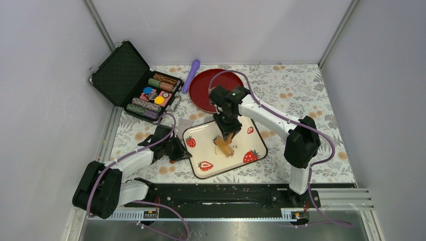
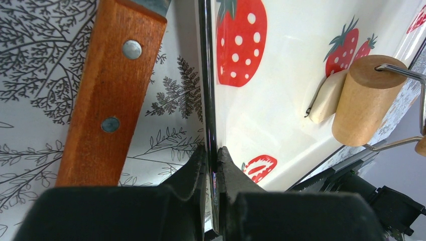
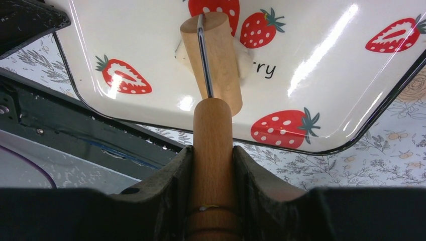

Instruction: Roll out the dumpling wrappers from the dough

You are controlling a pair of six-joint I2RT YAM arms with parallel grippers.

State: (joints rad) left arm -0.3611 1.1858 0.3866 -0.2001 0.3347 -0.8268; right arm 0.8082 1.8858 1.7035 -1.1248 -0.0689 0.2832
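Observation:
A cream tray (image 1: 227,164) printed with red strawberries lies in the middle of the table. My right gripper (image 3: 213,150) is shut on the handle of a wooden roller (image 3: 213,65); it hangs over the tray's centre (image 1: 227,134). The roller's drum (image 2: 364,100) rests on the dough (image 2: 325,98), a pale flattened piece showing at both sides of the drum (image 3: 245,63). My left gripper (image 2: 212,155) is shut on the tray's black left rim (image 2: 205,90), at the tray's left edge (image 1: 182,151). The dumpling wrappers are to be rolled from this dough.
A scraper with a riveted wooden handle (image 2: 110,95) lies on the floral cloth just left of the tray. At the back stand a red plate (image 1: 213,88), a purple stick (image 1: 191,75) and an open black case of chips (image 1: 150,93).

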